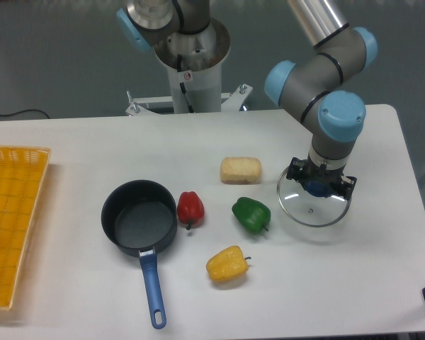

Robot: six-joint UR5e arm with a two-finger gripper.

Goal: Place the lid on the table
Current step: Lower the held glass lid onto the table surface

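While your arm is reaching down at the right of the frame, its hand (320, 186) is clamped on the blue knob of the lid (314, 207), with the dark fingers sitting on either side of that knob. You are holding the lid roughly level, right of centre, low over the worktop (92, 149); whether its rim is touching the white surface cannot be told from this view, though a faint shadow is lying just beneath and below it.

You are seeing the following items resting on the worktop:
- A green pepper (251, 214) is lying just left of the lid, apart from it.
- A pale yellow sponge-like block (241, 170) is sitting up and left of the lid, near the middle of the frame.
- A red pepper (190, 208) is lying just beside the right edge of the saucepan (139, 218).
- A yellow pepper (227, 263) is lying below the green one, toward the lower centre.

The saucepan is standing uncovered at centre left, with its blue handle pointing toward the lower edge of the frame. A yellow tray (10, 223) with a grid pattern is occupying the left edge, partly cut off. The arm's base (188, 53) is standing at the upper centre, behind the worktop.
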